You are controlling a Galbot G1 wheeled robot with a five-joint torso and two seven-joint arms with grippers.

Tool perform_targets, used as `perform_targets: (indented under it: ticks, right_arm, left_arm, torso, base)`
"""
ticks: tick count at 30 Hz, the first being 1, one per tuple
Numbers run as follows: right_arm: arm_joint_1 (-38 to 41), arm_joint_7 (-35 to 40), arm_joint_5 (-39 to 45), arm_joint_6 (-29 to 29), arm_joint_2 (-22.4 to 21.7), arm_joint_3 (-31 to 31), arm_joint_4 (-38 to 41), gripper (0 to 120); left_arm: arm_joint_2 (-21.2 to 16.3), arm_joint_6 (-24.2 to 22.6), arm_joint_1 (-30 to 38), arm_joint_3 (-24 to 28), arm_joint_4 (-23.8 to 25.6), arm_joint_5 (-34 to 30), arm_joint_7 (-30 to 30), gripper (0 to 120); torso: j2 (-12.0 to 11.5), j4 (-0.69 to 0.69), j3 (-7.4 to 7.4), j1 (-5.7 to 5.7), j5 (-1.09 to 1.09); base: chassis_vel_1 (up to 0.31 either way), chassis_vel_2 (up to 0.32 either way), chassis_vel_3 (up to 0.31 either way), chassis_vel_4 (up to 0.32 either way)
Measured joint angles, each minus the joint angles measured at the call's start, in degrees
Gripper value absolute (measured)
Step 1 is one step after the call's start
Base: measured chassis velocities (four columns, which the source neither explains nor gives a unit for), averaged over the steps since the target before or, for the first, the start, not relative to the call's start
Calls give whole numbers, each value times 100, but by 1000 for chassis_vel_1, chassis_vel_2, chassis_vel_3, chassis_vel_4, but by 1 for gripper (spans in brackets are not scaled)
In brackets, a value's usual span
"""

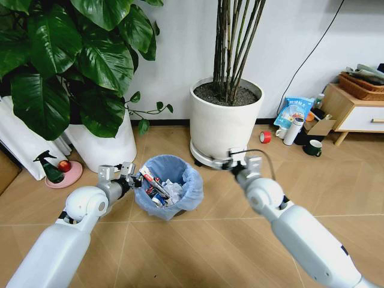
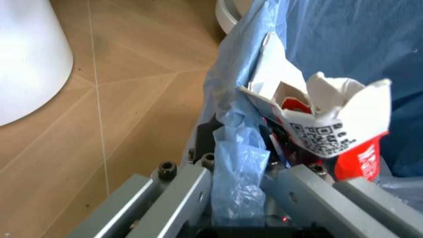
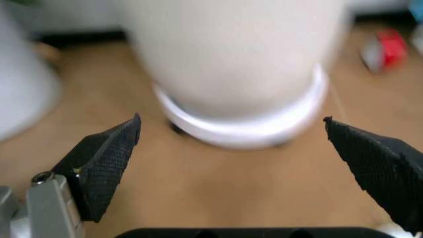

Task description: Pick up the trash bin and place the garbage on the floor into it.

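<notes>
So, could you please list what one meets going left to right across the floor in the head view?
Green spray bottle → left hand → round dark trash bin with blue bag → right hand → red tape roll → dark green mug

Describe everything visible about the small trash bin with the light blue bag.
The small round trash bin lined with a crinkly light blue plastic bag stands upright on the wooden floor, between two large white plant pots. The bag drapes over its rim, hiding most of the dark wall. Inside lie crumpled white paper and a red-and-white carton with a QR code. The left gripper is clamped on its rim and bag.
</notes>
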State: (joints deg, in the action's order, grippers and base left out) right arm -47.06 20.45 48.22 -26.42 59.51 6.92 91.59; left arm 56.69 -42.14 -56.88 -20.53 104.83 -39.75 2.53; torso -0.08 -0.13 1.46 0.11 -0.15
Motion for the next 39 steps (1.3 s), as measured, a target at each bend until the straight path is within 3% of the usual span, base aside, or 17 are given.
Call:
perform_targets:
  ticks: [5,16,25,39]
  right_arm:
    - [16,-14,36,-58,58,212,-787,100]
    - [536,-804,-1274,246,559,1089,-3703,100]
    - [886,-751,-1547,230,1032,1568,-4686,100]
    - [1082,-406,-1576,232,1169,1895,-5324,100]
  left_arm:
    - [-21,0,-23,-2,45,-13,-12,0]
    - [-61,0,17,104,52,-36,32,0]
    - [-64,0,-29,140,133,-14,35,0]
    - [-72,0,-103,141,204,13,33,0]
  torso:
    - [0,0,0,0,-2]
    - [0,-2,0,0,-2]
    - [0,1,0,0,-2]
    - [0,0,0,0,-3]
  base:
    - [0,0,0,0]
    - [0,0,0,0]
    - [0,0,0,0]
    - [0,0,0,0]
